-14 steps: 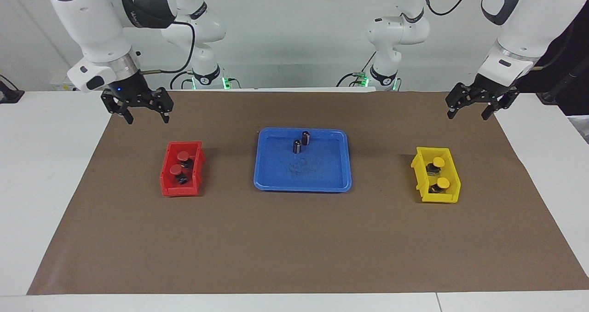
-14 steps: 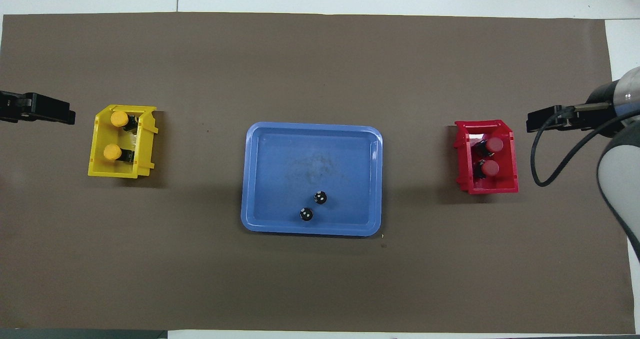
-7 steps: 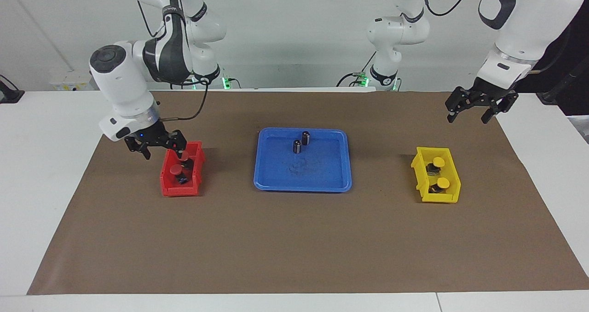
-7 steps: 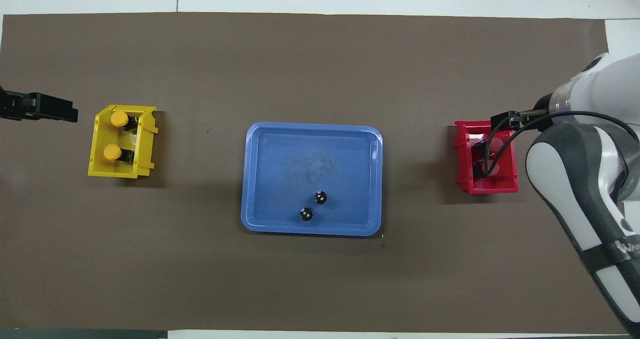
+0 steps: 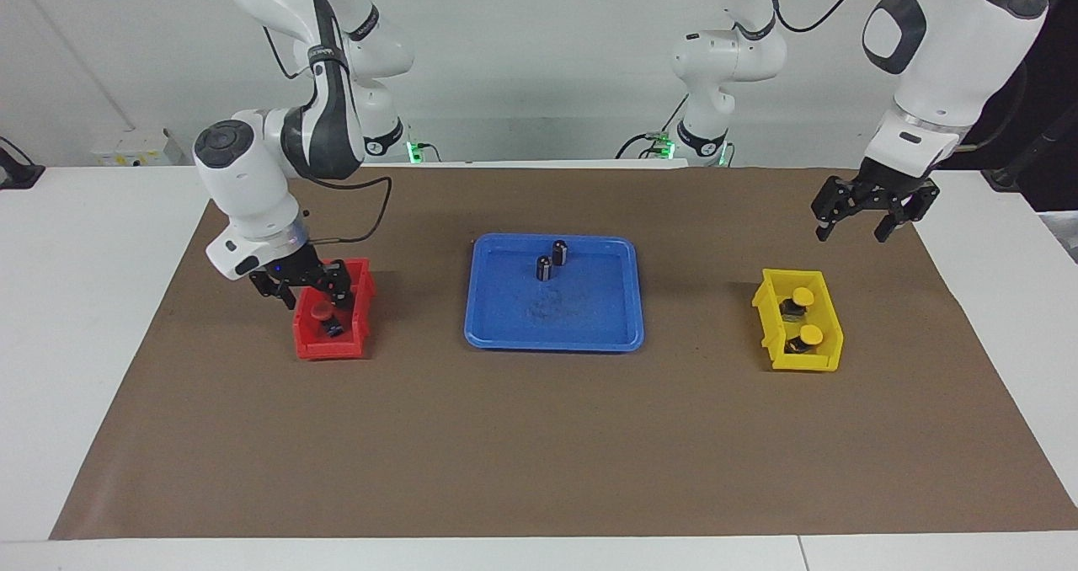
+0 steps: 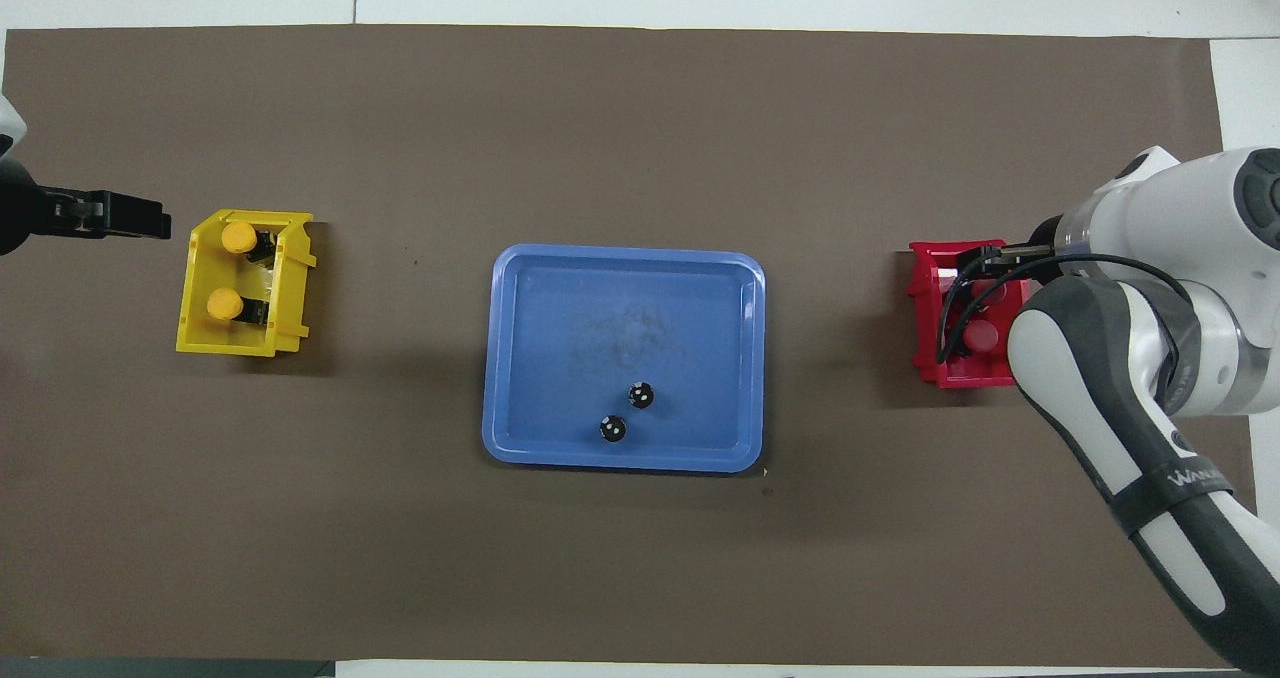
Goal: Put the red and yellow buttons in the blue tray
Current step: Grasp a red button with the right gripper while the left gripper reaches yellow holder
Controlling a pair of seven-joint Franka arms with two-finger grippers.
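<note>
I see my right gripper [image 5: 317, 295] above the red bin [image 5: 312, 348], hiding one red button; its grip I cannot tell. My left gripper [image 5: 851, 225] hangs near the yellow bin [image 5: 771, 297], fingers apart.

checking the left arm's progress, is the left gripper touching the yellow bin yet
Apart. The facing view shows the left gripper up in the air, with bare brown mat between it and the yellow bin; the overhead view shows a gap too.

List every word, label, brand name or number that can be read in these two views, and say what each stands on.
"WAUA...": white lettering on the dark band of the right arm's forearm in the overhead view; it runs out at the band's edge.
White lettering on the dark link of the same arm in the facing view: too small to read.
Flat blue plastic tray, small red bin, small yellow bin: no text.
</note>
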